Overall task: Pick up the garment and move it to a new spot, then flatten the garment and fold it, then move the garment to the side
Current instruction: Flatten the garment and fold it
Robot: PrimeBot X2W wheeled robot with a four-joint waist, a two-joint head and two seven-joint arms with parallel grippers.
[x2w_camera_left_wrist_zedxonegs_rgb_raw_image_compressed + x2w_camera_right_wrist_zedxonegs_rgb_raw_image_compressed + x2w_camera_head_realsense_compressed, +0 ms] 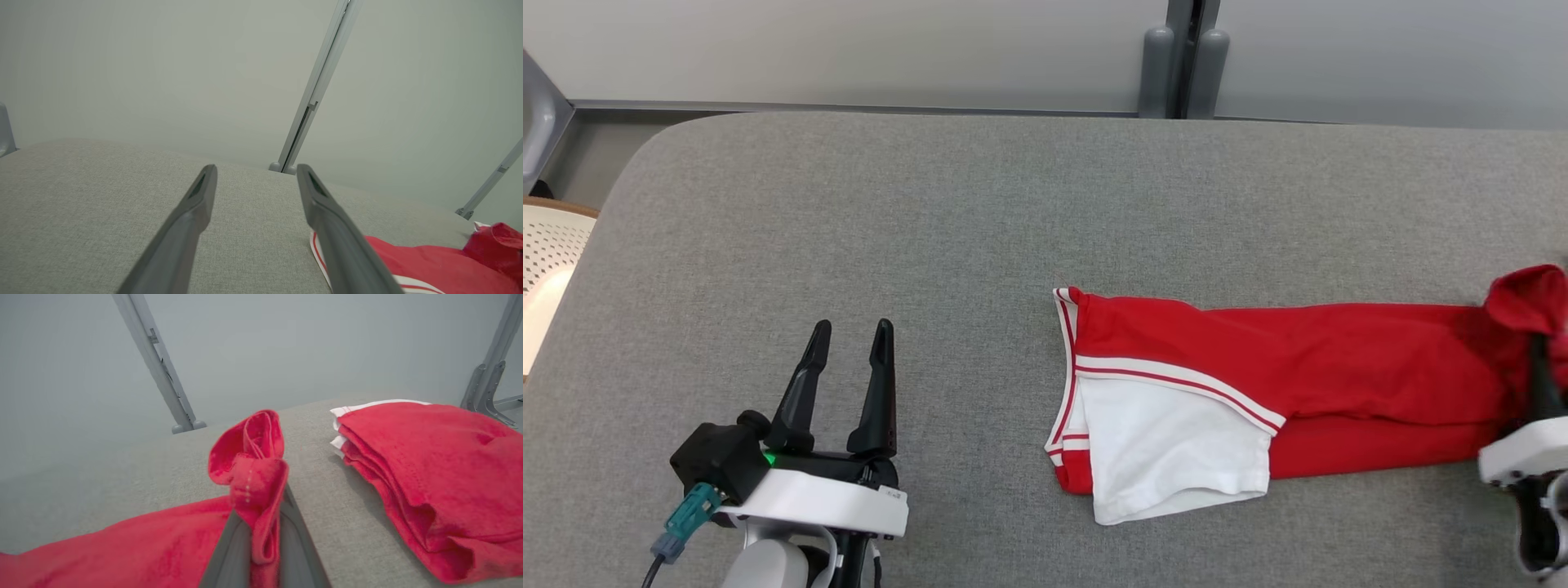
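Observation:
A red garment with a white panel and white-striped trim lies stretched out across the right half of the grey table. Its right end is bunched and lifted, and my right gripper is shut on that red fold at the view's right edge. In the right wrist view the pinched cloth stands up between the closed fingers. My left gripper rests open at the lower left, well clear of the garment. Between its spread fingers in the left wrist view is bare table, with the garment's striped edge to the right.
A folded pile of red cloth lies on the table just right of my right gripper. A white perforated object stands off the table's left edge. A grey wall post rises behind the far edge.

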